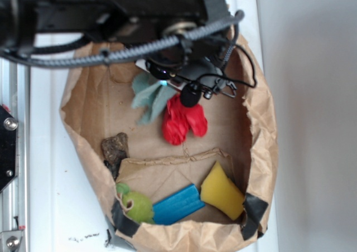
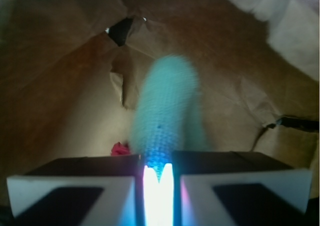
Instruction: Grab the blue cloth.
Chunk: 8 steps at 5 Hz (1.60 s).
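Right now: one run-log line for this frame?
phase: grasp | gripper: shut on blue cloth | cloth: hanging from the fingertips | red cloth: untouched in paper bag

Two cloths lie by the gripper point(image 2: 157, 178): one blue cloth point(image 1: 149, 96), one red cloth point(image 1: 183, 121). Farther off: one blue block point(image 1: 177, 203), one yellow piece point(image 1: 221, 192), one green toy point(image 1: 135, 204).

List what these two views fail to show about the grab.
- Exterior: the gripper's fingertips and their contact with the blue cloth are hidden under the arm and cables.
- Wrist: the cloth is blurred, so its weave and edges are unreadable.
- Wrist: the red cloth is mostly hidden behind the gripper.
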Motion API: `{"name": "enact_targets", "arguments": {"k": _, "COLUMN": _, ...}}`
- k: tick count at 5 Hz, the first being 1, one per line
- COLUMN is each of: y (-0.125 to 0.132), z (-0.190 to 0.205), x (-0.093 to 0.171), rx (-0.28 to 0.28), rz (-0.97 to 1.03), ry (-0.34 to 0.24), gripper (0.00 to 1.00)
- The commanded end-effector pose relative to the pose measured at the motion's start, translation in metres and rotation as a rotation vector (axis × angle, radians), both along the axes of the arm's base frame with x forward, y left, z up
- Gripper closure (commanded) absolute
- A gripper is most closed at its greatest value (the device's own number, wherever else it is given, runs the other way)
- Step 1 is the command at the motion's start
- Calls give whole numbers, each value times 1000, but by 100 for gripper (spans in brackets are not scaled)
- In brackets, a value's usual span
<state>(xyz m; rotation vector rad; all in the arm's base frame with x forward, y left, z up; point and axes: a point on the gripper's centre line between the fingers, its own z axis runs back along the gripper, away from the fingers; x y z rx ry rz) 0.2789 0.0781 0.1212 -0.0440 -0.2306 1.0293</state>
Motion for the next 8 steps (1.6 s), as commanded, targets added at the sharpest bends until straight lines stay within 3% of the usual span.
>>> {"name": "enact_targets", "arguments": {"k": 1, "y": 15, "z": 38, "x": -12, "rx": 17, "rz": -102, "ry": -105, "gripper": 100}}
{"name": "enact_targets", "arguments": {"k": 4, "y": 8, "z": 55, "x": -4, "rx": -34, "rz": -363, "ry": -42, "gripper": 100}}
{"name": "enact_targets", "arguments": {"k": 5, "y": 0, "z": 64, "x": -9, "rx": -16, "rz": -464, "ry": -102, "gripper": 100}}
{"name": "enact_targets", "arguments": {"k": 6, "y": -11, "z": 72, "x": -21, "rx": 41, "rz": -575, "ry": -85, "gripper": 100}}
{"name": "enact_targets", "arguments": {"k": 7, "y": -15, "z": 78, "x": -27, "rx": 84, "rz": -633, "ry": -24, "gripper": 100}}
{"name": "enact_targets", "arguments": {"k": 8, "y": -18, "z": 91, "x": -36, "rx": 145, "rz": -699, "ry": -14, "gripper": 100}}
